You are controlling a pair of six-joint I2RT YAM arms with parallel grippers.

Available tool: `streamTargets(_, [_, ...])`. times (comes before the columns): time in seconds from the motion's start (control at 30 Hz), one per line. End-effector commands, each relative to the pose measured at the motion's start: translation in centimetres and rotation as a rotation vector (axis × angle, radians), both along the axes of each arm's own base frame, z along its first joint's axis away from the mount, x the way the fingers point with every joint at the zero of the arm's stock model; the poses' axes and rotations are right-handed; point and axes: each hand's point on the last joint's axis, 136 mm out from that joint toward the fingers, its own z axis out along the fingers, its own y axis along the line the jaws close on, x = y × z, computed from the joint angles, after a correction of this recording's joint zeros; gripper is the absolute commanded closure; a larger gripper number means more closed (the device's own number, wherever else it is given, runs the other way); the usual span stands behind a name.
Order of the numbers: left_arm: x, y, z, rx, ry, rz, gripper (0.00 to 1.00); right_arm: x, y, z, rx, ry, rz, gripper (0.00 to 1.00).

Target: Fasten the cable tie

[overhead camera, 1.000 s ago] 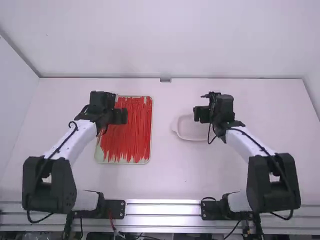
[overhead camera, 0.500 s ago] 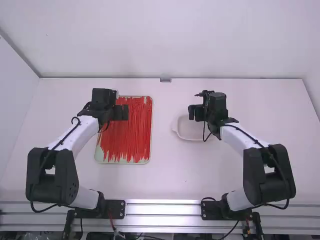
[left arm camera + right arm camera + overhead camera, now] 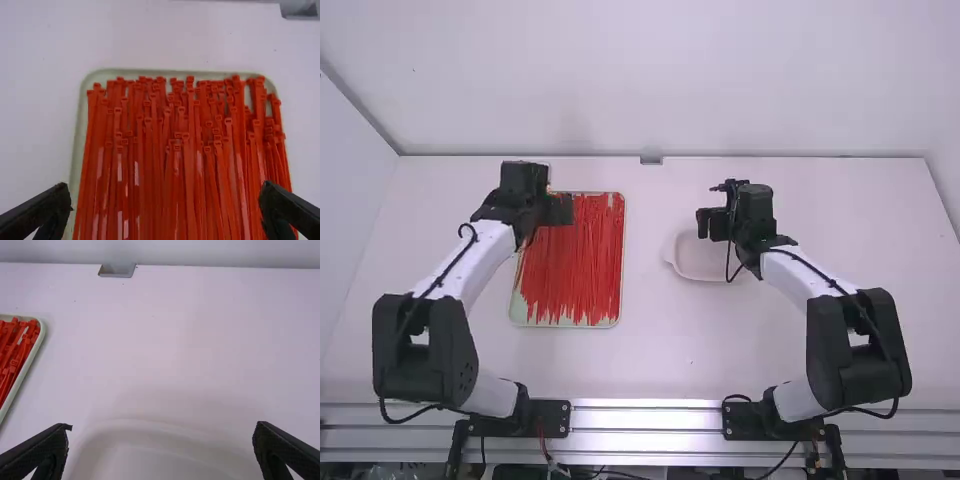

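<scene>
the left pincer [image 3: 164,192] is wide open, and the red cable ties [image 3: 180,160] lie in a heap on a green tray [image 3: 81,120], seen between its fingers [image 3: 40,212] and on past them. the right pincer [image 3: 162,432] is wide open too, over a white dish [image 3: 150,457] on the table [image 3: 200,330].

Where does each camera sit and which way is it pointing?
High view: above and behind the bases, looking forward and down at the table; the left arm and right arm show.
Left wrist view: on the left wrist, facing the far edge over the tray of red cable ties; the left fingers, open, show.
Right wrist view: on the right wrist, above the white bowl, facing the far edge; the right fingers, open, show.
Shared: both wrist views catch the tray and the grey bracket.
</scene>
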Motion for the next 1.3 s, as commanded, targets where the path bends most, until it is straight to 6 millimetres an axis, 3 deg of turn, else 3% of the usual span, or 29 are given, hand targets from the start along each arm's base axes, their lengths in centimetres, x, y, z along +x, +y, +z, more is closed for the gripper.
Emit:
streamTargets(0.0, [1.8, 0.8, 0.7, 0.016, 0.004, 0.012, 0.01, 0.8, 0.1, 0.7, 0.003, -0.018, -0.002, 0.02])
streamTargets(0.2, [4.4, 0.7, 0.1, 0.029, 0.111, -0.004, 0.01, 0.7, 0.1, 0.6, 0.001, -0.01, -0.002, 0.02])
streamTargets(0.43, [6.9, 0.6, -2.3, 0.027, 0.23, -0.004, 0.01, 0.4, -0.3, 0.2, -0.003, 0.01, -0.01, 0.02])
streamTargets(0.63, [7.4, 0.8, -6.3, 0.027, 0.322, 0.002, 0.01, 0.4, -0.3, 0.1, -0.004, 0.013, -0.008, 0.02])
streamTargets(0.77, [7.3, 1.1, -10.0, 0.026, 0.391, 0.009, 0.0, 0.4, -0.3, 0.1, -0.004, 0.012, -0.008, 0.02])
streamTargets(0.87, [7.3, 1.1, -12.1, 0.026, 0.422, 0.009, 0.09, 0.4, -0.3, 0.1, -0.004, 0.012, -0.009, 0.02])
streamTargets(1.27, [7.7, 2.9, -12.2, 0.078, 0.398, 0.136, 0.23, 0.4, -0.7, 0.0, -0.021, 0.016, -0.027, 0.02])
